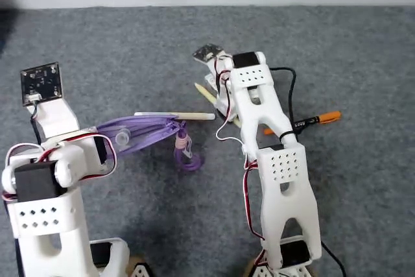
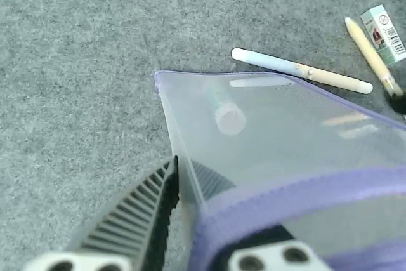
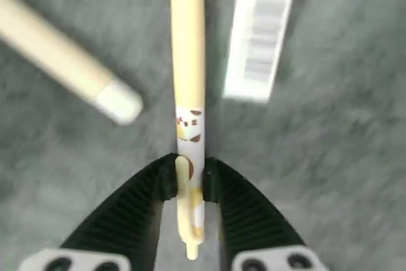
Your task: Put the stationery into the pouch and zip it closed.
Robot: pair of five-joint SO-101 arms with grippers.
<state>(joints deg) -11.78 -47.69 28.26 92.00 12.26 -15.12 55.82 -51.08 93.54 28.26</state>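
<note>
Grey, carpet-like surface runs right across, all the way back to a plain pale wall along the far edge. Nearest us, both white arms come up from the front edge, their bases cut off by the frame.

On the left side, the left fingers (image 2: 136,211) are pinching the pouch (image 1: 146,131) close to its purple band. One ribbed finger is on the outside, the other shows dark through the mesh. It's a see-through pouch with purple trim, edge-on from overhead and stretched toward the middle, with a purple loop (image 1: 188,158) dangling off its far end. Something is in there already, a small pale cylinder (image 2: 226,115), too blurred through the mesh to name. Zip open or closed? Can't tell from here.

Just past the pouch's edge lies a two-tone pen (image 2: 298,71), blue at one end and cream at the other, flat on the surface. Over on the right, an orange-capped marker (image 1: 319,119) sits half hidden under the right arm.

Further back, the right fingers (image 3: 127,211) are clamped on the end of a cream pen (image 3: 189,55), the one with little printed figures near the grip. From overhead the arm covers that grasp completely. Beside the pen but apart from it is a small box (image 3: 263,30) with a barcode. Pen lying down, not lifted
</note>
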